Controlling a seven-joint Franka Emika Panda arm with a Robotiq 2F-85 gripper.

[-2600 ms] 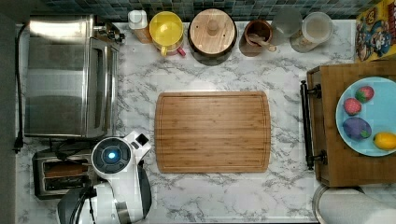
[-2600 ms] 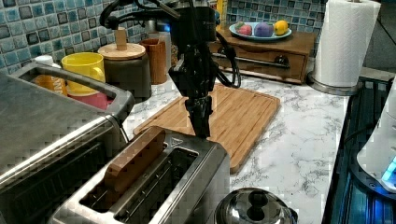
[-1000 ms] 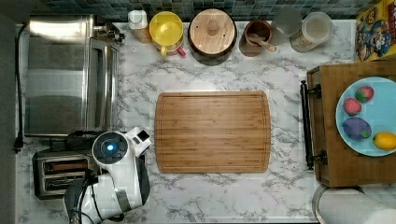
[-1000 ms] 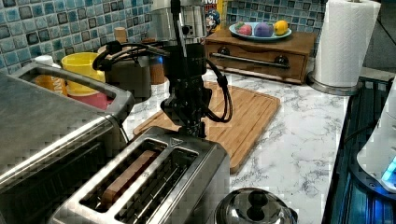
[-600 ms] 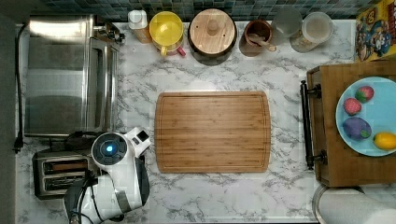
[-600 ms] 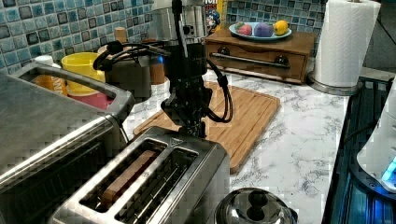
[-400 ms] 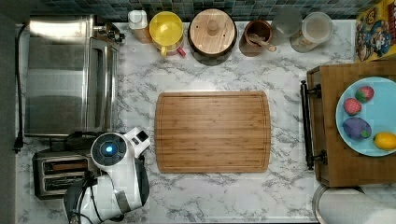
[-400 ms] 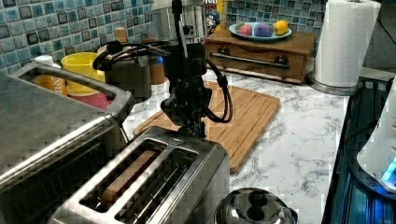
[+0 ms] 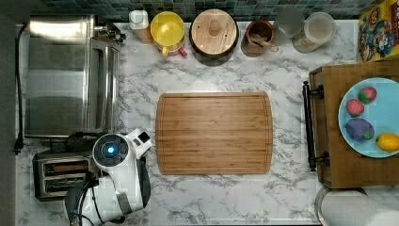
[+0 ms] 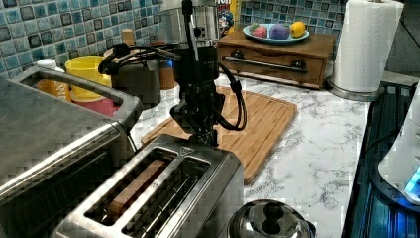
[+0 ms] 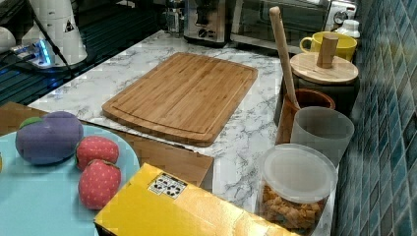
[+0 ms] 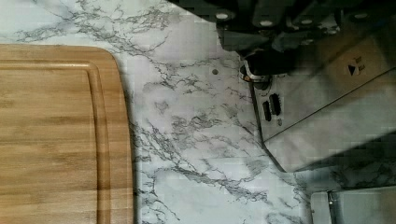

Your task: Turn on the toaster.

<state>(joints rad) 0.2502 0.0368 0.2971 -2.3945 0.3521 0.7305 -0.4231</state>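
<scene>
The toaster [image 9: 60,174] is a small steel box with two top slots at the top view's lower left. A brown slice sits low in one slot of the toaster [image 10: 163,196] in the left view. My gripper [image 10: 202,137] points straight down at the toaster's far end, shut, its tips hidden behind the top edge. The arm's white wrist [image 9: 112,150] covers that end from above. In the wrist view the gripper [image 12: 266,44] is pressed onto the black lever [image 12: 261,65] on the toaster's steel side [image 12: 327,107].
A large toaster oven [image 9: 66,75] stands right beside the toaster. The wooden cutting board [image 9: 214,133] lies mid-counter. Jars and a yellow mug [image 9: 169,26] line the back wall. A steel pot lid [image 10: 270,220] and a paper towel roll [image 10: 364,47] are near.
Over 2.6 s the gripper came down at the toaster's far end and the slice sank into its slot. In the last second nothing visibly moved.
</scene>
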